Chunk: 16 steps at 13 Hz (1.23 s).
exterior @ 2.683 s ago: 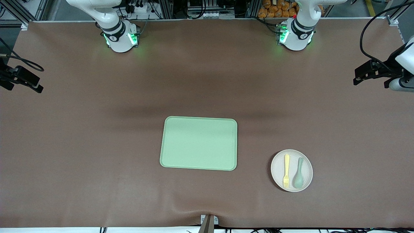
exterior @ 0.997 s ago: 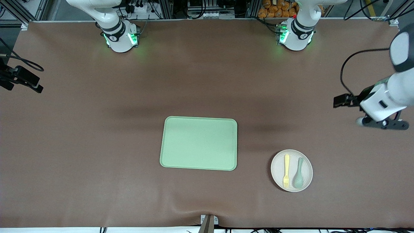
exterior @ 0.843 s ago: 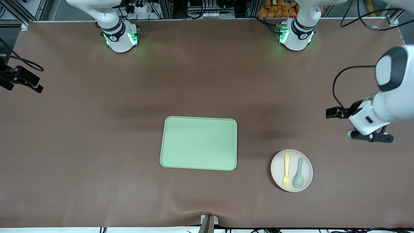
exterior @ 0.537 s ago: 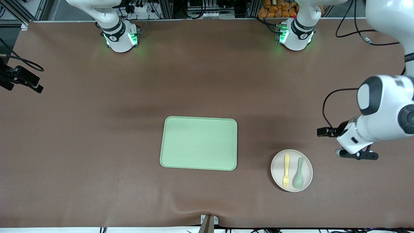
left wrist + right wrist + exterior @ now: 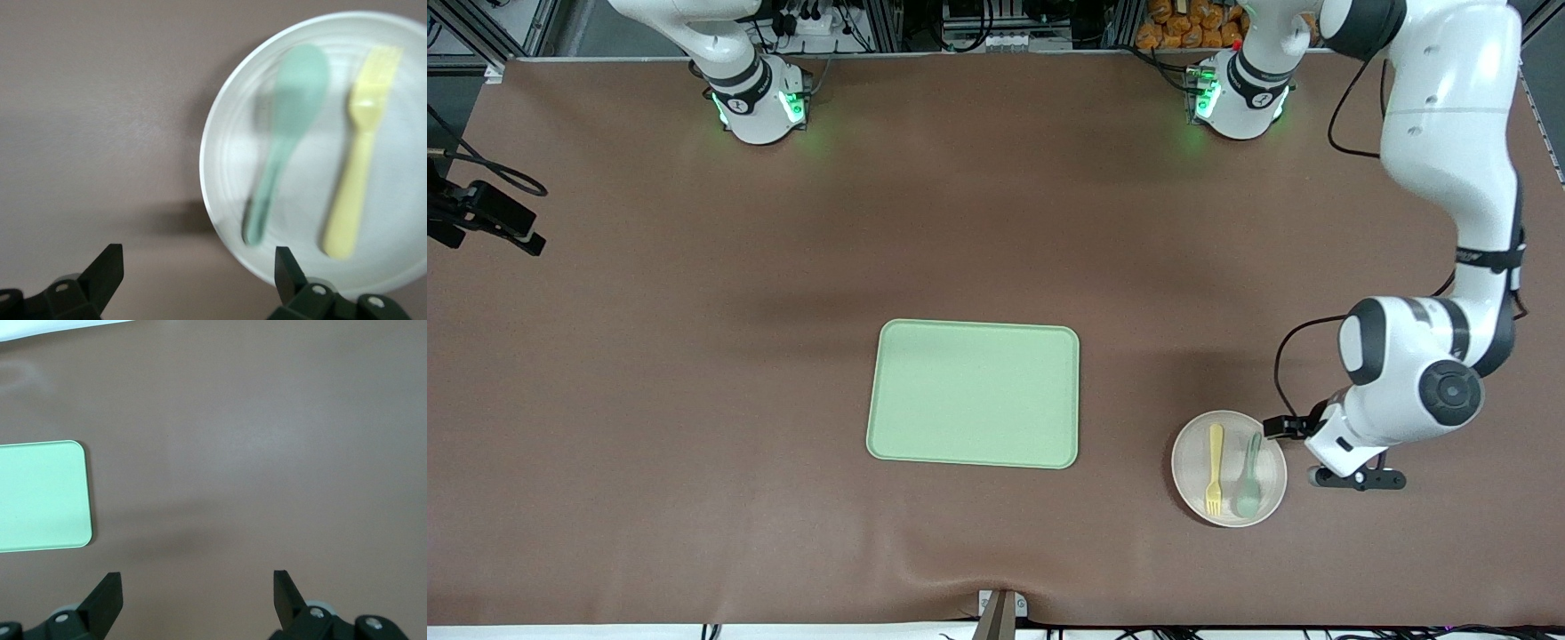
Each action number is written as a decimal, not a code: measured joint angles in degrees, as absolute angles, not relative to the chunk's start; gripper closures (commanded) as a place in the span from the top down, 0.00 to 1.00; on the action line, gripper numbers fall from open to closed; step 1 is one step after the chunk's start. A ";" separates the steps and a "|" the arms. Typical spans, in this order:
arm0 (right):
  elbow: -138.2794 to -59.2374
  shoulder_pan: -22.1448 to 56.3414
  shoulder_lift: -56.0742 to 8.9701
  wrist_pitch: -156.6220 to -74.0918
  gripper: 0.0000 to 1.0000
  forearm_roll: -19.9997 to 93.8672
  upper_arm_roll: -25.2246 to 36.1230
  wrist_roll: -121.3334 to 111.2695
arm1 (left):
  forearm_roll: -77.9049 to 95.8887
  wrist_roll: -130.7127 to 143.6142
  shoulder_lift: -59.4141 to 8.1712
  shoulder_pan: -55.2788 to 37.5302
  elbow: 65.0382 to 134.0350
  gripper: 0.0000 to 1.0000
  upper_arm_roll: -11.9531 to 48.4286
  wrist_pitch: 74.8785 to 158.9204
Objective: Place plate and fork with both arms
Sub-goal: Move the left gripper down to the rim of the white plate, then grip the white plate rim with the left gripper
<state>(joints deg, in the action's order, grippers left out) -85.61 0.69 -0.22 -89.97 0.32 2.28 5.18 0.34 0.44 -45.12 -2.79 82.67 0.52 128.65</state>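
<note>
**Operator:** Since a few seconds back, my left arm has swung in from its end of the table and come down beside the plate [image 5: 1229,468]. Nothing else has shifted. The plate sits where it was, near the front camera and toward the left arm's end of the table, with the fork [image 5: 1214,468] and a grey-green spoon [image 5: 1248,477] lying side by side on it.

**Supervisor:** Where exactly is the left gripper?

**Operator:** In the wrist view the left gripper [image 5: 199,280] hangs with its fingers spread wide, nothing between them. One fingertip is over the plate's rim by the spoon's handle, the other over bare table, so it straddles the plate's edge on the side toward the left arm's end. In the front view the left gripper itself is mostly hidden under the wrist, just beside the plate.

**Supervisor:** And the tray?

**Operator:** The light-green tray [image 5: 974,393] lies in the middle of the table, well apart from the plate and a little farther from the front camera. It has nothing on it.

**Supervisor:** The right arm?

**Operator:** Waiting. The right gripper [image 5: 197,600] is also spread wide and empty, over bare table, with a corner of the tray showing in its wrist view.

**Supervisor:** So what does that mean for us?

**Operator:** I judge the approach is about done and the next step is a pinch on the plate's rim. Nothing is placed yet. I'd watch the loose fork and spoon; they could slide if the plate tilts.
</note>
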 measured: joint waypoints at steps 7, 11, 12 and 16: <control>-85.60 0.69 -0.23 -89.95 1.00 0.32 2.28 5.18 | 0.34 3.91 -49.44 -2.78 81.54 0.86 0.51 137.80; -85.60 0.69 -0.23 -89.95 1.00 0.32 2.28 5.18 | 0.34 7.01 -49.52 -3.06 81.51 0.52 0.59 137.79; -85.60 0.69 -0.23 -89.95 1.00 0.32 2.28 5.18 | 0.34 7.60 -49.60 -3.09 81.51 0.35 0.63 137.79; -85.60 0.69 -0.23 -89.95 1.00 0.32 2.28 5.18 | 0.34 10.29 -49.92 -3.31 81.39 0.00 0.93 137.81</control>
<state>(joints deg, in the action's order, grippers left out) -85.60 0.69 -0.23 -89.95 0.32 2.28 5.18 0.34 10.29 -49.92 -3.31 81.39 0.93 137.81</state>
